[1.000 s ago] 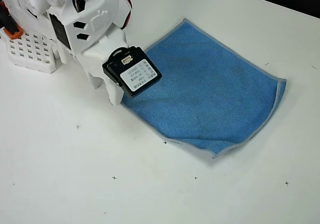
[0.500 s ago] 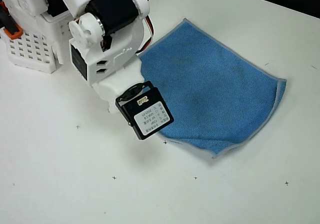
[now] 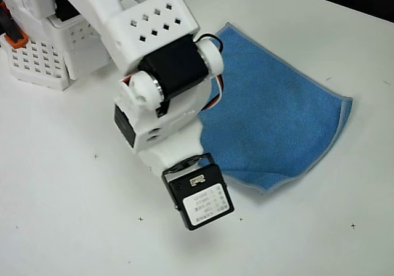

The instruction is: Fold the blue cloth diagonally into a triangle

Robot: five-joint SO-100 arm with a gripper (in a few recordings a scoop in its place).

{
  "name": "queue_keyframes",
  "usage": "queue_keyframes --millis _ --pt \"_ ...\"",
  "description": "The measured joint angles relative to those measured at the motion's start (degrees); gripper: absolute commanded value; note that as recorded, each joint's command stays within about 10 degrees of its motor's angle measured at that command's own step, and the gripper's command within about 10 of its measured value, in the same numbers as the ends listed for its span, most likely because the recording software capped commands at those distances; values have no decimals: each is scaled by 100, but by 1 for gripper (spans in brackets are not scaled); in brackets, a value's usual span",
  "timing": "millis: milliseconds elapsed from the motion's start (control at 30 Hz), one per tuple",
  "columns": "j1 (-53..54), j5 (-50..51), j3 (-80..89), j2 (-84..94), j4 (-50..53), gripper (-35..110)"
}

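The fingers cannot be seen directly: they sit beneath the white arm and its black camera module, so I cannot tell whether they are apart, together or clamped on fabric. The blue cloth lies flat on the white table, spreading up and to the right of where the fingers must be, with its near-left part hidden under the arm. Its lower edge shows a small raised lip near the bottom corner, and the right-hand corner is slightly curled.

Change observed: over the last second the arm has swept from the cloth's upper-left edge, near the white base block, down along the left side to the lower-left edge. The cloth's visible outline has not shifted in that time.

Assessment: no fold has begun; the cloth remains a single open layer. The arm appears to be moving along the lower-left edge toward the bottom corner for a pick. That corner would then need carrying across to the opposite, top corner.
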Motion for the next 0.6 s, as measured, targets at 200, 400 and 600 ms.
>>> queue_keyframes --millis 200,400,600 --pt "-26 158 -1046 -44 308 31" --pt "-343 316 -1705 -281 431 31" --pt "-598 606 -1767 -650 290 31"
